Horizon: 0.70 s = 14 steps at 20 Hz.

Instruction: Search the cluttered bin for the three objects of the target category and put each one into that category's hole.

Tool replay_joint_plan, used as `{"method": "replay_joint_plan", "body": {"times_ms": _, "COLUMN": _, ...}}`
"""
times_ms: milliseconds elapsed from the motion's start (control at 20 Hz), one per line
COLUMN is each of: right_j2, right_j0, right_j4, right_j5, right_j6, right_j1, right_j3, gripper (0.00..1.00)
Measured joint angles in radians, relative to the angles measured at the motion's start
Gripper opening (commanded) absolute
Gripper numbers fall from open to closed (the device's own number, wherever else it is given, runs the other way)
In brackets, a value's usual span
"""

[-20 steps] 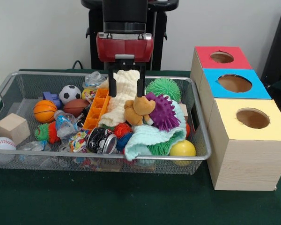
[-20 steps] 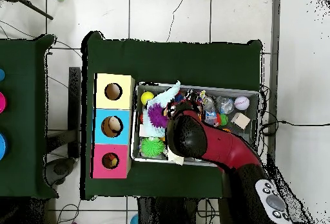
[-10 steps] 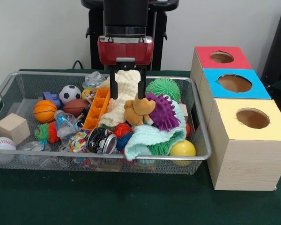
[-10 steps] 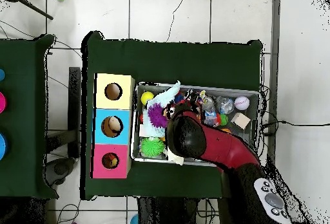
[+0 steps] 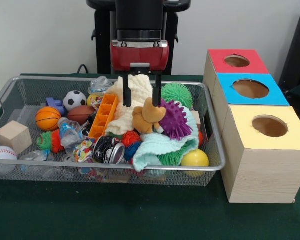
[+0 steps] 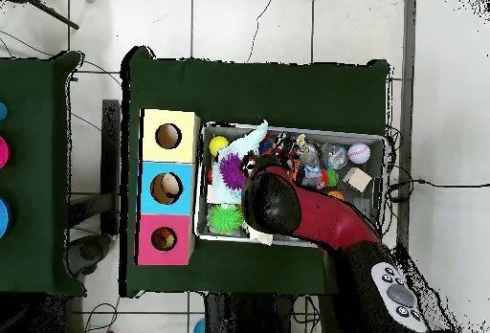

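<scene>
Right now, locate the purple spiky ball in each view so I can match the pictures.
Front view: purple spiky ball sits right of centre in the bin, beside the brown plush toy.
Overhead view: it lies at the bin's left end.
Shared landmark: the yellow-topped box.

gripper (image 5: 141, 99) | shifted right and a little down since 1 s ago | jaws apart, now over plush toy (image 5: 147, 117)

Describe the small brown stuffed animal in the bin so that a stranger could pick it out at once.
Start at the wire mesh bin beside the three coloured boxes and find the red gripper hanging open over its middle. Just below its fingers lies the brown stuffed animal, between the cream knitted cloth and the purple spiky ball. It is the only tan, plush thing there.
</scene>
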State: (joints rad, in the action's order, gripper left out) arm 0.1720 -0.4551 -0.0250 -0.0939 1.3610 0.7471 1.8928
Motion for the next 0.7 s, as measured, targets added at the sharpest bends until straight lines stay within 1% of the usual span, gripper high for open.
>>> {"method": "replay_joint_plan", "body": {"times_ms": 700, "right_j2": 0.000, "right_j0": 0.008, "right_j4": 0.012, "right_j5": 0.000, "right_j6": 0.000, "right_j1": -0.005, "right_j3": 0.002, "gripper": 1.00}}
